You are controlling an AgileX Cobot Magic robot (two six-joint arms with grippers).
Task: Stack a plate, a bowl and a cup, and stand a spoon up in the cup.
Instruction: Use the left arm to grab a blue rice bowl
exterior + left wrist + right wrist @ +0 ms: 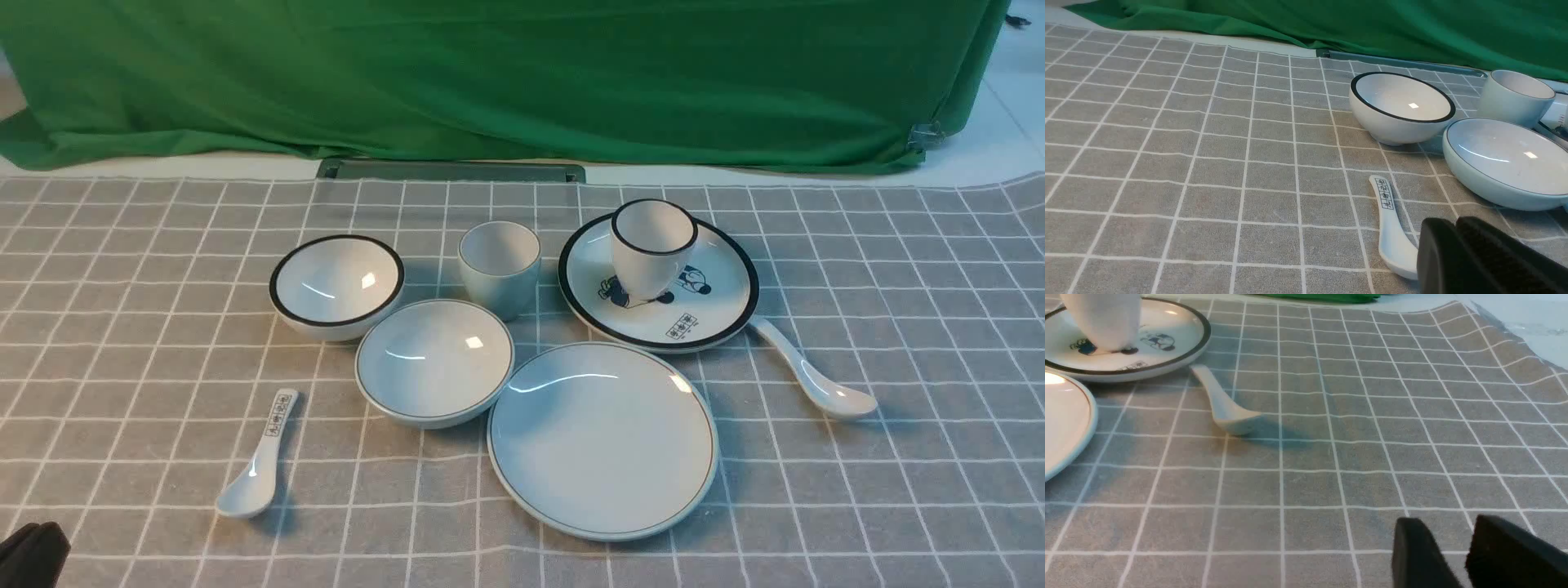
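Note:
The pale blue-grey plate (602,439) lies front centre on the checked cloth. The pale blue-grey bowl (434,362) sits just left of it, upright and empty. The small handleless cup (500,268) stands behind the bowl. The plain white spoon (812,382) lies to the right, its handle end under the cartoon plate's rim. My left gripper (1455,222) is shut and empty, well above the cloth near the printed spoon. My right gripper (1447,522) is open and empty over bare cloth, well to the near right of the plain spoon (1224,406).
A black-rimmed white bowl (336,286) stands at the left. A taller black-rimmed cup (653,247) stands on the cartoon plate (710,314). A spoon with printed marks (260,457) lies front left. A green cloth (490,73) hangs behind.

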